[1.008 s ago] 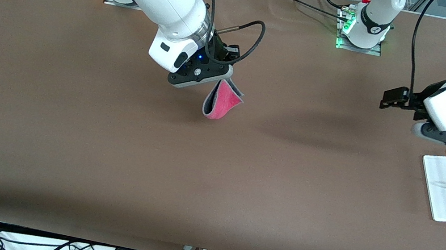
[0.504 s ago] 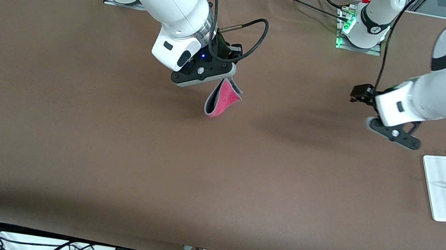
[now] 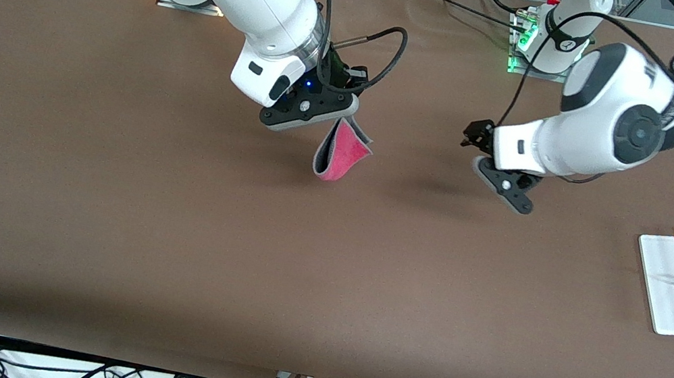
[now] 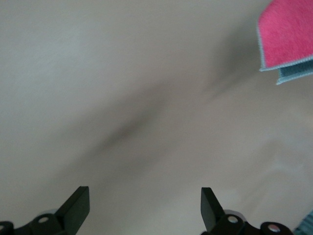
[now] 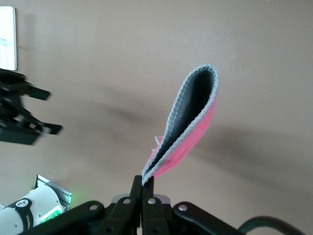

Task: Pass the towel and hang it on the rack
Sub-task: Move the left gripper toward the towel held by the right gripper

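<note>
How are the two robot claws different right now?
The right gripper has its black fingers pinched shut on the small pink cloth towel with grey trim, which hangs folded in a loop. The left gripper has its black fingers wide apart and holds nothing. The right gripper is over the middle of the brown table; the left gripper is over the part toward the rack's end. Both are up in the air, each on a white arm.

The front view looks down from high across the brown bench [image 3: 167, 222], facing both arm bases along its top edge and taking in the whole surface. Each wrist view sits close above its own pincer, looking along the fingers at the bench. All three views share the pink towel [image 3: 337, 155] [image 4: 287, 34] [image 5: 188, 127].
</note>
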Controlling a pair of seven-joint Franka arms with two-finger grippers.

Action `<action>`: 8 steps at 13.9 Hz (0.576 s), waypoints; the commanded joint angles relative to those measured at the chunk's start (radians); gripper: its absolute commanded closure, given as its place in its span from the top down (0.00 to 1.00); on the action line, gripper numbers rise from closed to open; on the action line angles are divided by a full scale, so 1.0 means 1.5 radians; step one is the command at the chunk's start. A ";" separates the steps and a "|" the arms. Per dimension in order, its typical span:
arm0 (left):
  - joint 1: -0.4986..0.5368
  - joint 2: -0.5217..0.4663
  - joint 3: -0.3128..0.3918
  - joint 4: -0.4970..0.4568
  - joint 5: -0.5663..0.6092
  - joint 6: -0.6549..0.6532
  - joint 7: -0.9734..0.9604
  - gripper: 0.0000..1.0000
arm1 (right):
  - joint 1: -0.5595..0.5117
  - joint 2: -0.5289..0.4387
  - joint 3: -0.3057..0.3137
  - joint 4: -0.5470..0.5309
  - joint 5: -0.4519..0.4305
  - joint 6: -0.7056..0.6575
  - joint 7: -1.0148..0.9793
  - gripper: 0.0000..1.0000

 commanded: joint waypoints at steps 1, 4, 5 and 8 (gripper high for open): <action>0.005 -0.034 -0.062 -0.091 -0.024 0.110 0.087 1.00 | 0.004 -0.015 -0.005 -0.003 0.009 0.002 0.007 0.00; 0.005 -0.035 -0.125 -0.136 -0.024 0.205 0.124 1.00 | 0.004 -0.015 -0.005 -0.003 0.009 0.002 0.006 0.00; 0.005 -0.035 -0.134 -0.140 -0.024 0.223 0.157 1.00 | 0.004 -0.015 -0.005 -0.003 0.009 0.002 0.006 0.00; 0.005 -0.034 -0.160 -0.145 -0.051 0.243 0.224 1.00 | 0.004 -0.015 -0.005 -0.003 0.009 0.002 0.006 0.00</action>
